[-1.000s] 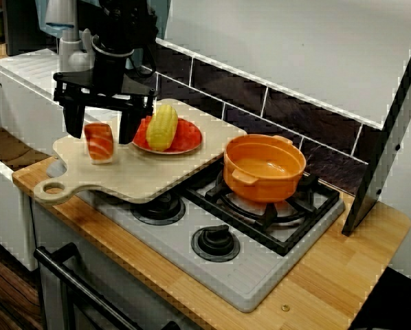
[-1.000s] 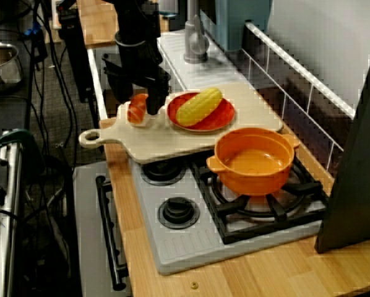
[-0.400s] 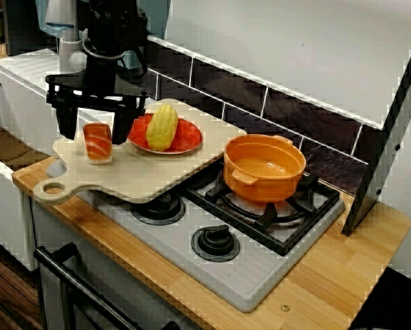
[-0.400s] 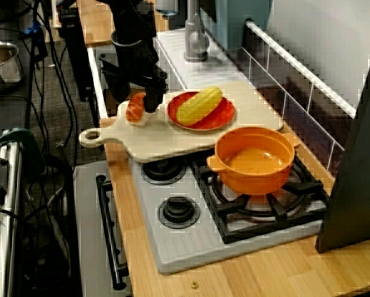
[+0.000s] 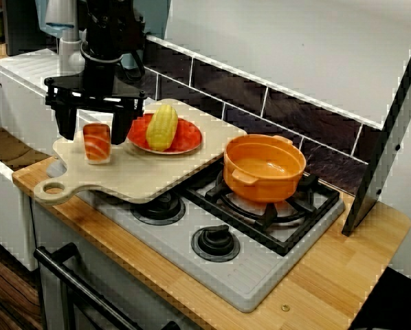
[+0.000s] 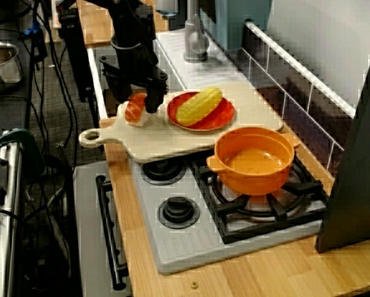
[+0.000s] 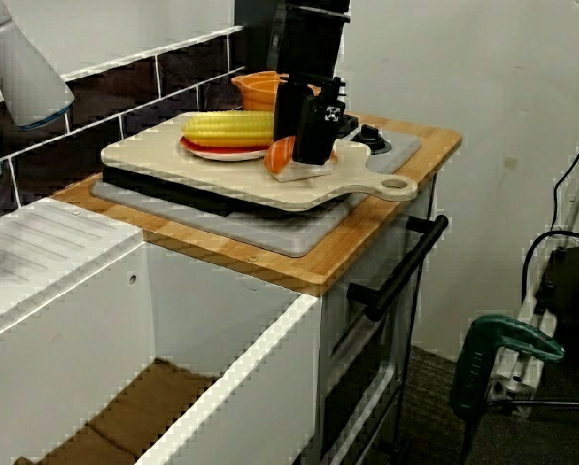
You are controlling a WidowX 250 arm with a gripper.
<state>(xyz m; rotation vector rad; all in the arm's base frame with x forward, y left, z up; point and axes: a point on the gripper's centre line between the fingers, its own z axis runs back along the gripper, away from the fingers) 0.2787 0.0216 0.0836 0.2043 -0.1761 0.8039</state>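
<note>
Claw hangs open at the upper left of the front view, fingers spread wide. For a clean grip, I judge it should be centred and square, clear of the red plate and its corn cob. The salmon piece stands on the cutting board, between the fingertips and slightly below them.

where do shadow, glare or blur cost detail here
View facing the tiled wall: the gripper is a near-black mass; cutting board edges look jagged. View along the stove: the floor at left is dim; soft sheen inside the orange pot. View from the sink side: the black fingers half hide the salmon piece; no motion blur.
</note>
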